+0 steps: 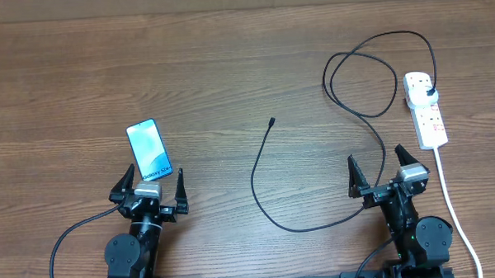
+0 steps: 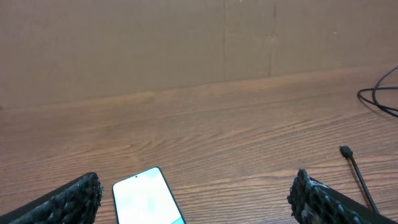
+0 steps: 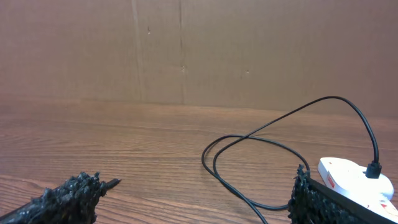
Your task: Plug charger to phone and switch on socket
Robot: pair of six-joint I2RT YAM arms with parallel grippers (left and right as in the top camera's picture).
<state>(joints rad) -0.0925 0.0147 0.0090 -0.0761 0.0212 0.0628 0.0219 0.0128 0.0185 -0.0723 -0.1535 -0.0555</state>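
ok so here's the setup. brown wood-grain table (image 1: 228, 65), plain brown cardboard wall (image 2: 124, 43) behind it in both wrist views.

the slim rectangular phone with the bright blue-and-white screen (image 1: 149, 149) lies flat, face up, on the left side, a bit tilted. its near end sits well below the fingers of the left gripper (image 1: 156, 171). those fingers are spread wide with nothing in them, and the left wrist view shows bare table on both sides of the phone.

the long thin black charger cable (image 1: 265, 180) has its black plug (image 1: 430, 91) stuck in a white adapter on the white elongated power strip (image 1: 425, 108) over on the right. from there it loops round to the left, crosses itself, comes down past the right arm, sweeps along the front of the table and curls up to the middle. the small black connector tip (image 1: 272, 121) lies loose on the wood, well apart from the phone.

right gripper (image 1: 374, 153) is spread all the way too and holds nothing. from above the cable passes between its fingers, but i can't tell if it touches them.

the strip's thick white cord (image 1: 452, 206) runs off the near edge beside the right arm. there are red markings on the strip, but i can't tell whether any switch is on, too small.
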